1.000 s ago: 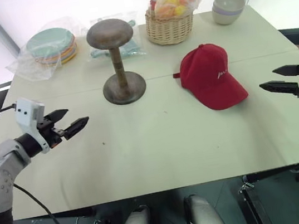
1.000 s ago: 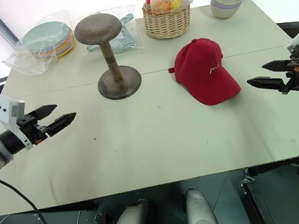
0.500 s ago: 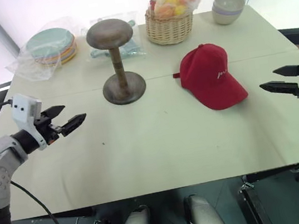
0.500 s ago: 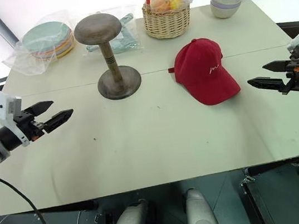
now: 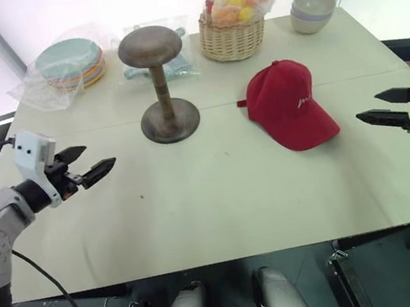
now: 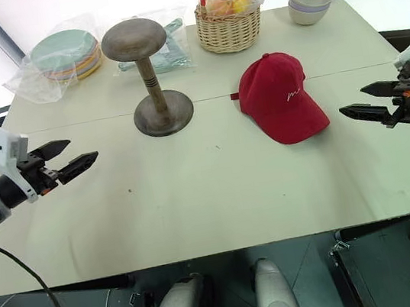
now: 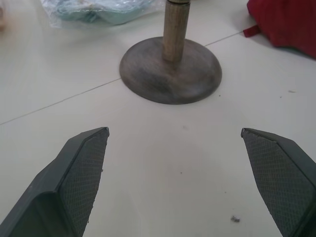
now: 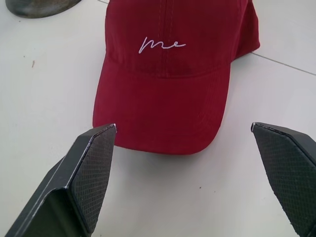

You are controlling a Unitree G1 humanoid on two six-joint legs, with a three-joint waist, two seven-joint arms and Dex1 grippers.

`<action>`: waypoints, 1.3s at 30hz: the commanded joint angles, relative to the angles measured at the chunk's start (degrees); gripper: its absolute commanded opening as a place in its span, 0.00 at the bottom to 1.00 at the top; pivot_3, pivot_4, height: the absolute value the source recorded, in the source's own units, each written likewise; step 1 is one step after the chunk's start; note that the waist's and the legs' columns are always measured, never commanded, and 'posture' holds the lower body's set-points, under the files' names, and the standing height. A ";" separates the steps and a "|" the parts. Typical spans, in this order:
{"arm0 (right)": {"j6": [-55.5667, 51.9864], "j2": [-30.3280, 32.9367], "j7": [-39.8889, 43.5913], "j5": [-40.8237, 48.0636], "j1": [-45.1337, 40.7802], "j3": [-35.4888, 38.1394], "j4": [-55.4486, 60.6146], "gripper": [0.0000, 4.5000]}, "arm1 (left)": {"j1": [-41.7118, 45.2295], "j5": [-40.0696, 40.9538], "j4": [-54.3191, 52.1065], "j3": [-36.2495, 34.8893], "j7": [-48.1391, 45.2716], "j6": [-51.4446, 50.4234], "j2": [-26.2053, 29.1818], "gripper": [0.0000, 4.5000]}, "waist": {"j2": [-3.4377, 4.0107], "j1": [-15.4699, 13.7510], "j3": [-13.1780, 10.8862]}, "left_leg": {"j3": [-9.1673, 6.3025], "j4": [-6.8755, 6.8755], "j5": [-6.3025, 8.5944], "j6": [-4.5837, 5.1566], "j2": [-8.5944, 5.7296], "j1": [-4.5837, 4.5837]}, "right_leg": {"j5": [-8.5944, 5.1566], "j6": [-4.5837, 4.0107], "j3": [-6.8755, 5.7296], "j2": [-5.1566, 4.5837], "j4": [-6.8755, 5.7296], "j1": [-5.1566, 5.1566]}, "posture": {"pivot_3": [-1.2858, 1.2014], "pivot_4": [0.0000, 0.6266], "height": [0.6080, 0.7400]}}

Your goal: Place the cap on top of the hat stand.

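The red cap (image 5: 288,105) with white script lies flat on the table, right of centre, brim toward the front right. The dark wooden hat stand (image 5: 158,82) stands upright left of the cap, its domed top bare. My right gripper (image 5: 378,107) hovers open to the right of the cap, pointing at its brim (image 8: 163,121). At the table's left side my left gripper (image 5: 92,161) is open and empty, pointing toward the stand's base (image 7: 170,71).
Along the back of the table (image 5: 219,198) are bagged plates (image 5: 70,63), a bagged teal item (image 5: 176,63), a wicker basket of fruit (image 5: 232,26) and stacked bowls (image 5: 312,10).
My left gripper has drifted slightly left and up in the head views. The right gripper, cap and stand have not moved.
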State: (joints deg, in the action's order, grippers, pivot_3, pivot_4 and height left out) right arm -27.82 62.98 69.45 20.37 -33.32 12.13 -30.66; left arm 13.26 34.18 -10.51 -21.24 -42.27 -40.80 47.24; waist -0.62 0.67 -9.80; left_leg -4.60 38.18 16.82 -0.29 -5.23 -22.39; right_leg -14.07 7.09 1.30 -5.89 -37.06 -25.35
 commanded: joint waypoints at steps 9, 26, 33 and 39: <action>1.84 -1.20 -1.32 -0.69 -2.74 -0.02 1.72 0.99 | 12.36 7.32 -1.17 1.60 -13.08 -3.40 10.08 1.00 | -0.01 0.03 -0.01 | 0.00 0.00 0.00 0.00 -0.01 -0.01 | 0.00 0.00 -0.02 0.01 0.00 -0.01 | 0.52 0.24 1.00; 70.54 6.73 -20.47 -39.64 -12.54 -20.60 -14.98 0.99 | 16.42 14.11 2.09 8.38 -21.80 -8.80 6.65 1.00 | 0.13 0.50 -0.08 | 0.14 0.01 -0.01 -0.01 -0.03 0.01 | 0.00 0.01 0.02 0.06 -0.04 -0.06 | 0.52 0.24 1.00; 92.39 8.49 -36.63 -54.37 -17.37 -27.70 -26.55 0.99 | 10.25 13.61 -1.80 6.80 -19.25 -6.94 4.24 1.00 | 0.12 0.50 -0.10 | 0.13 -0.06 -0.02 -0.03 0.00 0.01 | -0.01 0.00 0.05 0.10 -0.02 -0.11 | 0.52 0.24 1.00; 97.16 7.22 -54.91 -67.57 -19.39 -33.41 -29.79 0.99 | 8.27 14.41 -3.93 5.83 -15.59 -6.90 1.92 1.00 | 0.14 0.48 -0.10 | 0.13 -0.03 -0.05 -0.08 -0.01 0.01 | -0.01 0.00 0.09 0.14 -0.05 -0.10 | 0.52 0.24 1.00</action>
State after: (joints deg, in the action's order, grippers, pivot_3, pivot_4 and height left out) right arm 68.00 69.60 19.24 -44.57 -51.21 -20.69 -60.15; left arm 21.61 47.89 -12.74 -13.18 -58.85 -48.39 49.16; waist -0.48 1.16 -9.89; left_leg -4.47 38.15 16.76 -0.38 -5.24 -22.37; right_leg -14.08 7.09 1.41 -5.74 -37.12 -25.45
